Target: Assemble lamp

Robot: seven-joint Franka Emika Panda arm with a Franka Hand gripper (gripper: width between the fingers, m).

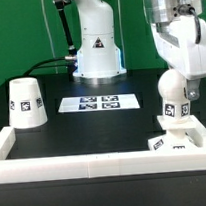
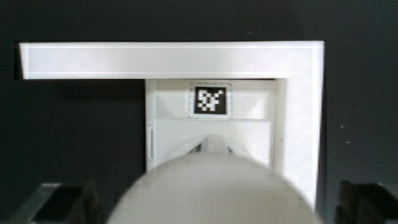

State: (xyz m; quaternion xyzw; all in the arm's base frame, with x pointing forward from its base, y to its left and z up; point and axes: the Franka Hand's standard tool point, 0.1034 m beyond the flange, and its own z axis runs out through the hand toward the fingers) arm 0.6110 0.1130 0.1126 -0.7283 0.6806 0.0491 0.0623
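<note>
My gripper (image 1: 177,77) is opening around the round white bulb (image 1: 171,87), which stands upright, its tagged neck pointing down just over the small square base (image 1: 166,141). The base lies in the corner of the white wall at the exterior view's right. In the wrist view the bulb (image 2: 205,185) fills the space in my gripper (image 2: 210,208), with a dark finger (image 2: 54,205) at each side, and the tagged base (image 2: 214,100) lies beyond it. The tapered shade (image 1: 28,103) stands on the table at the exterior view's left, apart from my gripper.
A low white wall (image 1: 86,165) runs along the table's front and both sides; its corner shows in the wrist view (image 2: 107,58). The marker board (image 1: 99,102) lies mid-table. The arm's white pedestal (image 1: 95,53) stands behind it.
</note>
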